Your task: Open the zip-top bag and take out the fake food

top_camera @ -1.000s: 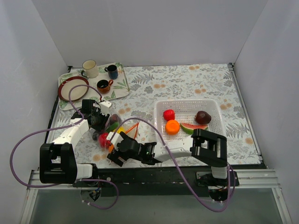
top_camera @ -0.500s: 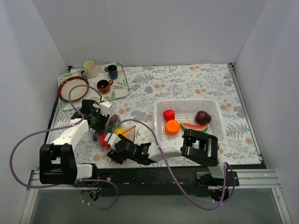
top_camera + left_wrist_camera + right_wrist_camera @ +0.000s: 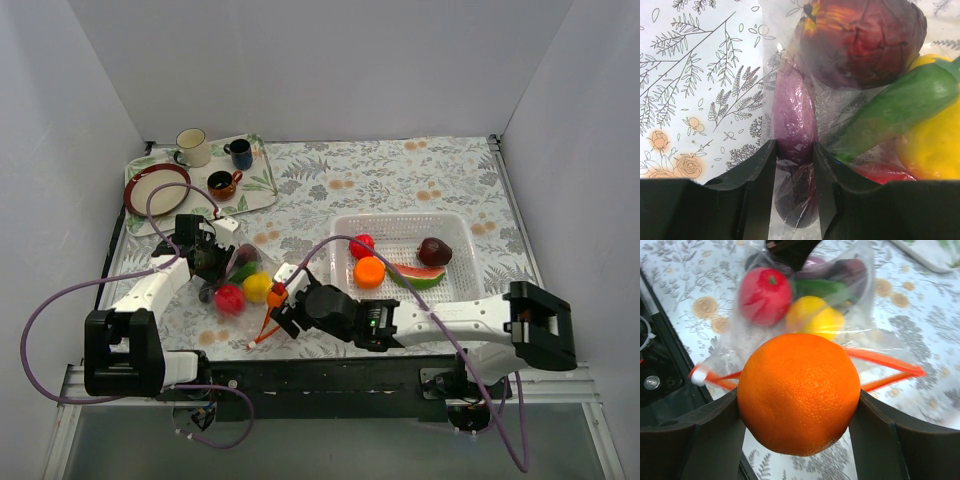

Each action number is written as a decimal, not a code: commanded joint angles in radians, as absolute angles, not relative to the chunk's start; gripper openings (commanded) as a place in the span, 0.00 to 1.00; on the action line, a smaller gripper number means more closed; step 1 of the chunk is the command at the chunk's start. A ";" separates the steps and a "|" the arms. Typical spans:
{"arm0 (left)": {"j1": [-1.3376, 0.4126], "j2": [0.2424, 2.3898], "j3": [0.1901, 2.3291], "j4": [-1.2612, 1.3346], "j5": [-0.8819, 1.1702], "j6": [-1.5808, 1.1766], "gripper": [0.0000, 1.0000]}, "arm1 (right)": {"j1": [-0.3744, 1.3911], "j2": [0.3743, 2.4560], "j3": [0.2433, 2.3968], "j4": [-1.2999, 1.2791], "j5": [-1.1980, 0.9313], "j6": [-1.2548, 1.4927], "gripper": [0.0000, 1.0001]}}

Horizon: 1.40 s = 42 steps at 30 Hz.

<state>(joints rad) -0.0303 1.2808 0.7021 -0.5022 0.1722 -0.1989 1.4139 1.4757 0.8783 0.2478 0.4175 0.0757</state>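
Observation:
The clear zip-top bag (image 3: 240, 290) lies at the front left with its orange-red zipper strip (image 3: 268, 325) spread open. It still holds red (image 3: 229, 298), yellow (image 3: 257, 287), green and maroon fake food. My left gripper (image 3: 212, 265) is shut on the bag's closed end, pinching a purple piece (image 3: 794, 120) through the plastic. My right gripper (image 3: 281, 303) is shut on an orange fruit (image 3: 799, 390) and holds it just outside the bag's mouth (image 3: 885, 367). In the right wrist view the red (image 3: 765, 295) and yellow (image 3: 815, 317) pieces show inside the bag.
A white mesh basket (image 3: 400, 225) at the right holds a red piece (image 3: 362, 246), an orange (image 3: 369, 271), a watermelon slice (image 3: 415, 275) and a maroon piece (image 3: 434, 251). A tray (image 3: 262, 185) with mugs and a red-rimmed plate (image 3: 156, 187) sits at the back left.
My right gripper has drawn back out of the bag toward the right with the orange fruit in its jaws. The zipper strip now hangs open. The left gripper has kept its hold.

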 commanded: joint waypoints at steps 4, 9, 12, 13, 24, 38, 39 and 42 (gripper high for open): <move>-0.035 1.298 0.658 -0.580 0.176 -0.201 0.27 | 1.364 1.244 0.778 0.088 0.629 0.120 0.24; -0.035 1.298 0.658 -0.581 0.179 -0.206 0.27 | 1.196 1.095 0.744 -0.104 0.808 0.225 0.10; -0.035 1.298 0.666 -0.592 0.184 -0.213 0.26 | 1.038 1.055 0.744 -0.181 0.805 0.291 0.09; -0.035 1.298 0.670 -0.595 0.186 -0.213 0.25 | 1.011 1.049 0.744 -0.207 0.799 0.294 0.24; -0.035 1.305 0.707 -0.617 0.190 -0.224 0.24 | 0.983 1.181 0.897 -0.377 0.853 0.331 0.99; -0.035 1.310 0.684 -0.598 0.178 -0.222 0.24 | 1.431 1.463 0.997 -0.141 0.830 0.172 0.01; -0.035 1.310 0.684 -0.598 0.178 -0.221 0.24 | 1.439 1.477 0.996 -0.120 0.819 0.167 0.01; -0.035 1.307 0.681 -0.597 0.175 -0.218 0.24 | 1.442 1.514 0.993 -0.039 0.746 0.161 0.01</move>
<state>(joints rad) -0.0303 1.2884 0.7155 -0.5224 0.1722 -0.2100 1.4349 1.4929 0.9661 -0.1814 0.8032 0.1829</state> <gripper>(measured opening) 0.322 0.022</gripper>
